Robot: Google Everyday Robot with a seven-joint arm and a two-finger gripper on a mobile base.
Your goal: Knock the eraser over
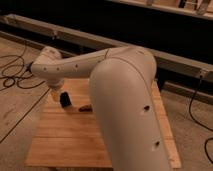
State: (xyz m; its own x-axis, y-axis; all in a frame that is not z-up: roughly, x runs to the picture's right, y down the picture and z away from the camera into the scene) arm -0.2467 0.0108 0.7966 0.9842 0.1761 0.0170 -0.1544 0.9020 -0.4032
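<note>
Eraser [64,99] sits on the wooden worktop [60,145] — just at four o'clock of the pincer [54,93] (apart or together, I cannot tell) — with a small reddish-brown thing [86,107] near.

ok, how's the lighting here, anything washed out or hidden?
Camera view: warm, dim light, no glare on the table; background mostly dark. Same view: the arm blocks much of the table at picture right; the end effector hangs over its far left corner, beside the eraser, which shows only as a dark block.
</note>
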